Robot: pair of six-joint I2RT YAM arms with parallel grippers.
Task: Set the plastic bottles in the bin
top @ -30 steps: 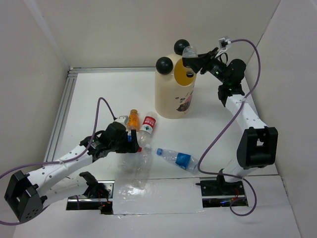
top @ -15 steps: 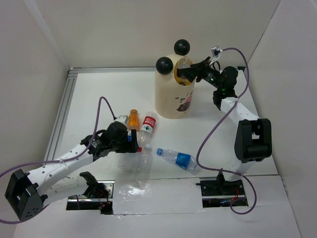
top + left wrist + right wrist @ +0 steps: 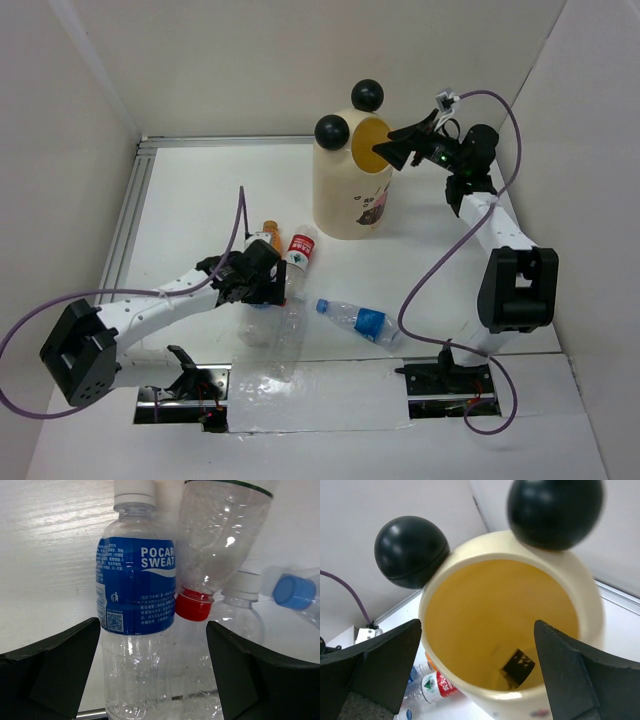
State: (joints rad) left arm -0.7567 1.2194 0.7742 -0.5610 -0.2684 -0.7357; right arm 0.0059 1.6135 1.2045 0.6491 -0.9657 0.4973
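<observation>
Your left gripper point(image 3: 152, 630) is hanging low over the table point(image 3: 200, 190) with its fingers spread wide, pinching nothing. Between them lies the Pocari Sweat bottle point(image 3: 135, 590), touching neither finger. Its blue label is reading "POCAR" over "SWEAT", because the last letter is turned out of sight round the bottle's side. There is a QR square and small print beneath, too fine to read. The red-capped bottle's top is running out of the frame, with only a dark band showing at its edge. Just beside it a white-capped bottle point(image 3: 242, 587) is half hidden, and a blue-capped bottle point(image 3: 295, 592) is blurring off at the right edge. In the overhead view the left wrist is covering most of this cluster, and the amber bottle point(image 3: 268, 232) is peeking out just beyond it. All of these bottles are lying on the table, outside the bin point(image 3: 350, 195). Your right gripper point(image 3: 385, 153) is hovering at the bin's mouth, fingers spread and holding nothing, with the two ball ears point(image 3: 412, 550) framing the yellow inside. A dark patch point(image 3: 517, 664) is sitting deep in the bin, and you cannot tell what it is. Under the rim a red-labelled bottle point(image 3: 436, 686) is showing a green mark, its writing unreadable.
</observation>
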